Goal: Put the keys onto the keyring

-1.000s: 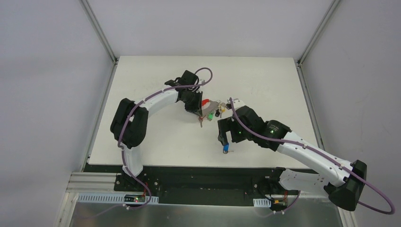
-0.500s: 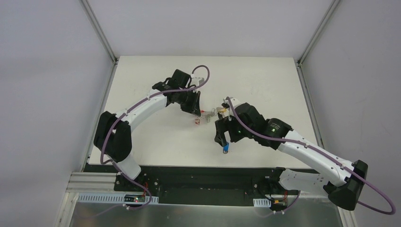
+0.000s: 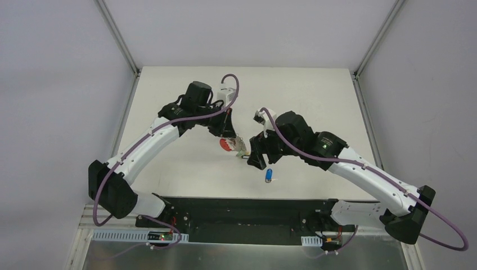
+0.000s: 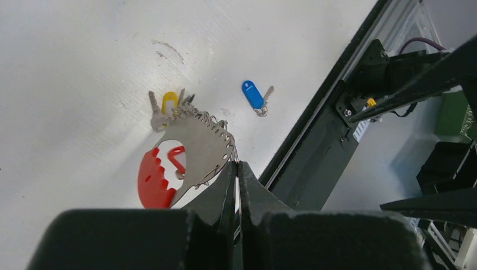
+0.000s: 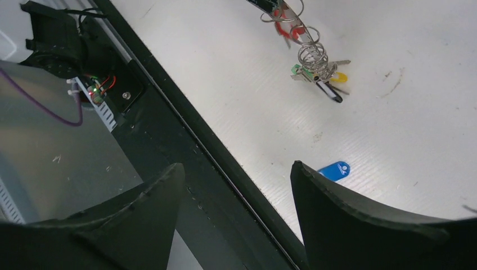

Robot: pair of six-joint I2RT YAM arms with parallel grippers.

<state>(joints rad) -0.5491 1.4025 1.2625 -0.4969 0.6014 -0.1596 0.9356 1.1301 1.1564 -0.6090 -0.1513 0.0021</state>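
Noting the left gripper pinched tight on the keyring, at the edge of its grey flat piece, fingers pressed together with only the thin metal between them. Seeing the red curved clip hanging just beside that piece, on the side toward the left edge of the tabletop. Tracing the short chain of silver rings from the bunch to a cluster of keys at its end: recording a yellow key and a black key gathered there. Unable to tell whether that cluster is touching the tabletop or hanging just above it. Placing the whole bunch around the middle of the tabletop, nearer the near edge than the far one. Noting the right gripper with fingers spread wide apart, holding nothing, hovering just beside the bunch on its right-edge side. Finding the blue key lying flat and alone on the tabletop, close to the middle of the near edge, apart from the keyring and on the near-edge side of the right gripper.
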